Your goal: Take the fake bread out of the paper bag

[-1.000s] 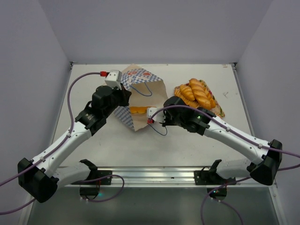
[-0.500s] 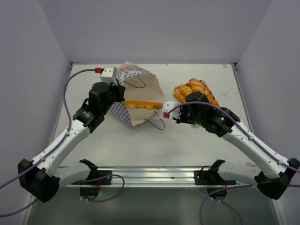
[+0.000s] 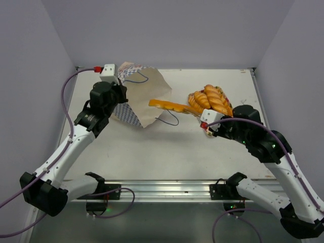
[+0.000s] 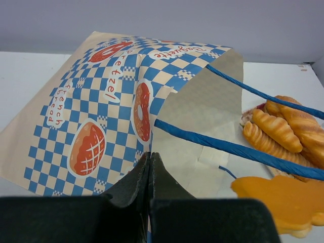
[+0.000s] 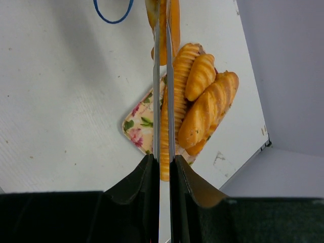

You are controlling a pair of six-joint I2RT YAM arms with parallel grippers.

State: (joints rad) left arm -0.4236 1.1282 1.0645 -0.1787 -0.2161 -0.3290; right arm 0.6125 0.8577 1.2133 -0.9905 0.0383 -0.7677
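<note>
Bread [image 5: 175,25], a flat orange piece, is seen in the right wrist view pinched edge-on btwn the thin fingers of the right gripper [image 5: 161,15], which are closed tight on it. It is held off the table [image 5: 61,101], prob. so it can be carried w/o dragging. Beyond the fingers the tray [image 5: 137,126] is seen w/ ridged loaves [image 5: 207,101] piled on it, so the piece is judged to be bound for that pile. A loop of blue handle [image 5: 114,12] is seen at the top edge.

Left wrist view: the bag [image 4: 101,101] is gripped at its mouth edge by the left gripper [image 4: 150,164], fingers shut on the paper w/ no gap visible. The bag is held raised and tipped, mouth turned toward the tray side, prob. to steady it & hold it open while bread is drawn out. What is shown of the inside looks bare. The rest is hidden, so whether more bread is left in there can't be told. The flat piece is seen outside the mouth at low right, w/ the loaves beyond it.

Top view: the bag is held at back left, the tray lies at right, and the flat piece hangs btwn them, clear of the mouth, one end near the loaves. A short carry over the tray and a release would be called for next. W/ so thin an edge-on grip, the piece could twist or slip.
</note>
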